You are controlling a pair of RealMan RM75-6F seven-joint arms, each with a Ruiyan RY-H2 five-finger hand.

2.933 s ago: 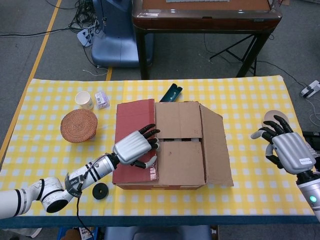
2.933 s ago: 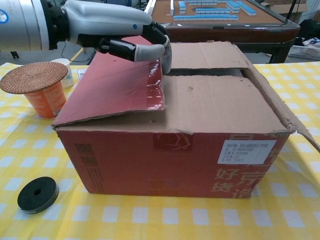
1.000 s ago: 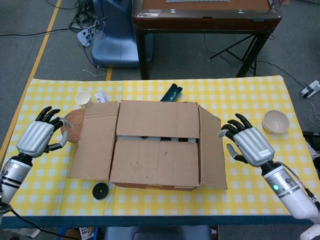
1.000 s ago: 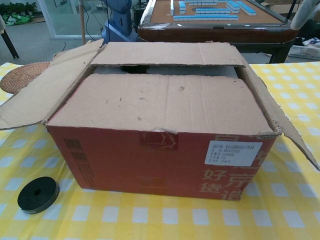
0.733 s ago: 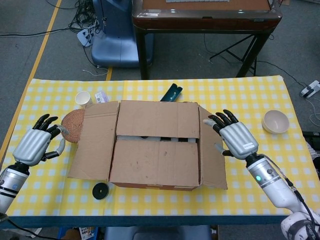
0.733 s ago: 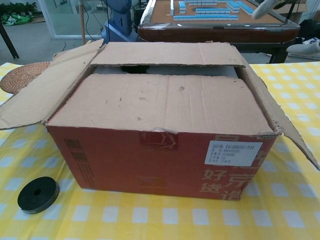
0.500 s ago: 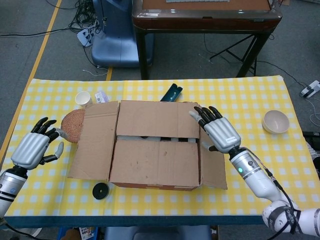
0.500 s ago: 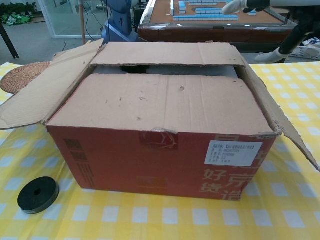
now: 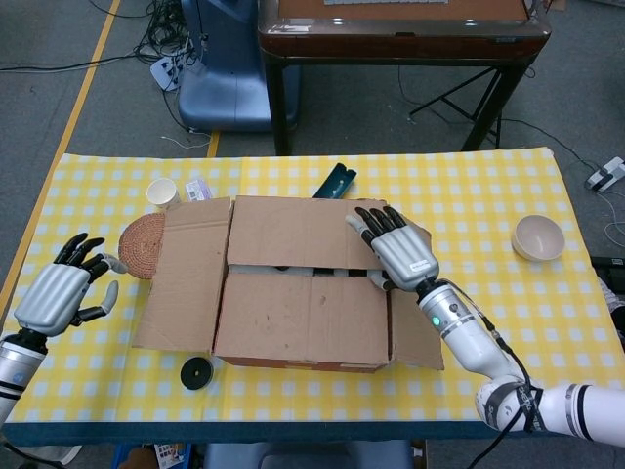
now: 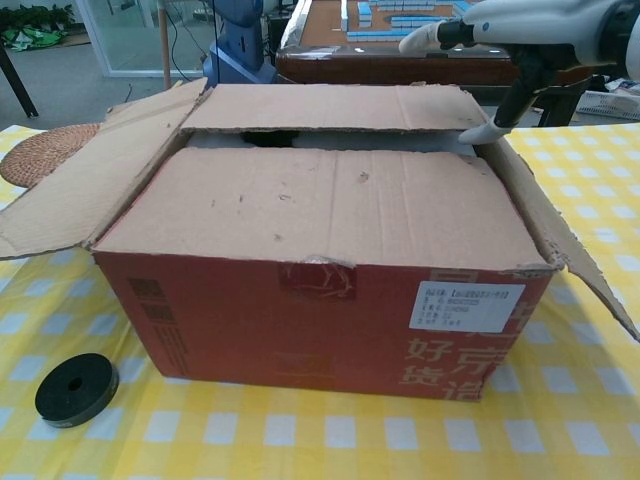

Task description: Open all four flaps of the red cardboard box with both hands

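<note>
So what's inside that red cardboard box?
Mostly hidden. The red cardboard box has two long flaps still closed; through the gap between them only something pale and a dark patch show, nothing identifiable.

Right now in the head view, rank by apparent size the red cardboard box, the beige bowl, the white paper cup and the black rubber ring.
1. red cardboard box
2. beige bowl
3 and 4. white paper cup and black rubber ring look about alike; I won't rank them.

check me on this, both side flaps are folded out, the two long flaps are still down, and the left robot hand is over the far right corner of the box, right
Not quite: the right robot hand is over the far right corner of the box, as the head view shows. The left robot hand hangs out past the folded-out left flap. The rest stands.
</note>
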